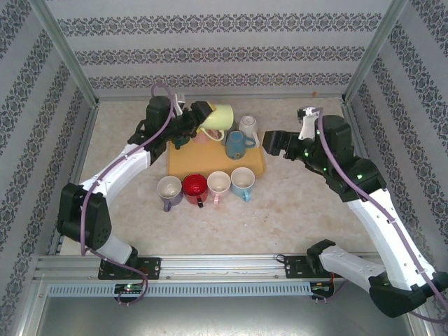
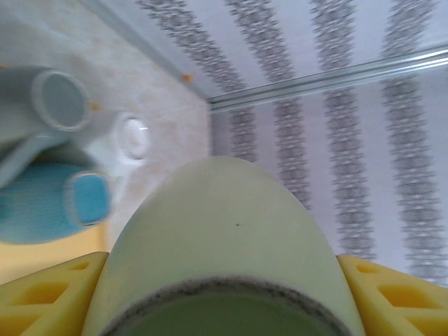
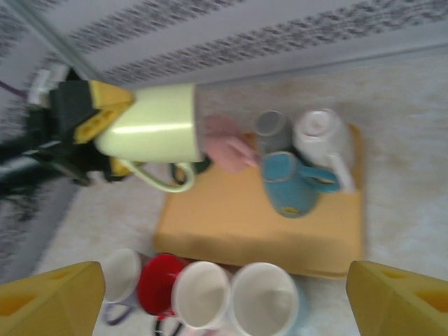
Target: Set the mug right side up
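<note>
The turning step was under way. The left end effector (image 1: 203,115) was clamped on the pale yellow-green mug (image 1: 218,115), one yellow finger (image 2: 42,297) pressed against each side of its body. The mug hung in the air over the middle of the orange tray's back edge, clear of it and lying roughly on its side, so it was only part of the way round.

The right end effector (image 1: 269,142) hovered just beside the tray's right edge with its fingers wide apart and nothing between them.

The next move probably called for the right end effector to take the mug from the left one. After that the mug needed a free spot, either on the tray or on the worktop (image 1: 301,203) near the four upright mugs (image 1: 206,185) in front of it.

The mug was glossy and smooth, with its loop handle (image 3: 168,178) hanging underneath. The end nearest the fingers had a dark speckled ring, likely the foot, though blur left that uncertain.
</note>
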`<state>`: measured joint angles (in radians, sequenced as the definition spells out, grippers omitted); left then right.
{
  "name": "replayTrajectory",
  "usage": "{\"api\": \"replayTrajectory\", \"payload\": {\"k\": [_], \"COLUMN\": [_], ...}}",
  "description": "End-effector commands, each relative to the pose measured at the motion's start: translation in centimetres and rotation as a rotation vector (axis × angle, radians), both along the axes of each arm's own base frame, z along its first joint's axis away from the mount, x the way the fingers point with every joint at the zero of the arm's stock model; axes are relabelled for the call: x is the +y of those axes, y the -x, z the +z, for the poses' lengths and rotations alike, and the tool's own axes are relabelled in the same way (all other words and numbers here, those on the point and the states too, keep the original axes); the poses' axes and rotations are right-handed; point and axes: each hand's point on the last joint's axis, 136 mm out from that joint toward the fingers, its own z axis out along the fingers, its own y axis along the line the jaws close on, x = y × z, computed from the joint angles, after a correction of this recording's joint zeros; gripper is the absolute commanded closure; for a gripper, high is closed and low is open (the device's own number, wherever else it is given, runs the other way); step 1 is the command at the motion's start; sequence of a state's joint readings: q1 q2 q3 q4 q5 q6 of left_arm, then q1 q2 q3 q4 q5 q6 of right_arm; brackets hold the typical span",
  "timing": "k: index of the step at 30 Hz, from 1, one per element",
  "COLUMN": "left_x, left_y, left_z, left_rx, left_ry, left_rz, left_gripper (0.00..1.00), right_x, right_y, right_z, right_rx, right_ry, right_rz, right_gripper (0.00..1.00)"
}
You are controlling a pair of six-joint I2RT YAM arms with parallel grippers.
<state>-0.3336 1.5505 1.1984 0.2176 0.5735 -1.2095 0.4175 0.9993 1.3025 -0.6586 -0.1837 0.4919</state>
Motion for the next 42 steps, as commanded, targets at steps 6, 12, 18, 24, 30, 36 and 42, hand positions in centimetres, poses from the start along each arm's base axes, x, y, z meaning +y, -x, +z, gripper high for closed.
{"api": "replayTrajectory", "payload": {"k": [6,12,18,24,30,36,42], "left_x": [-0.7,-0.7,-1.4,-1.9,-2.0,-2.0,-2.2], "left_y": [2.3,2.9,3.9,5.0,5.8,6.1,6.2], "left_z": [12.5,11.3,10.5,9.2,8.9,8.9,9.4], "left_rx": [-0.263,-0.172,-0.064,0.05,0.102,0.109,0.1], "left_ry": [0.553,0.553,0.581,0.529,0.52,0.514,0.515], "left_rz": [-0.123,-0.113,-0.15,-0.161,-0.182,-0.189,-0.205], "left_gripper": [0.48,0.49,0.49,0.49,0.49,0.49,0.49], "right_x": [4.6,5.4,7.1,8.8,9.2,11.8,13.2], "right_y": [0.8,-1.5,-3.3,-4.6,-5.2,-4.0,-3.4], "right_z": [2.0,1.5,0.9,-0.4,-1.7,-0.6,-0.8], "right_rx": [0.014,0.032,0.054,0.117,0.159,0.166,0.174], "right_ry": [-0.304,-0.399,-0.422,-0.437,-0.434,-0.477,-0.484], "right_rz": [0.271,0.288,0.366,0.424,0.42,0.558,0.597], "right_gripper": [0.13,0.25,0.28,0.29,0.33,0.38,0.55]}}
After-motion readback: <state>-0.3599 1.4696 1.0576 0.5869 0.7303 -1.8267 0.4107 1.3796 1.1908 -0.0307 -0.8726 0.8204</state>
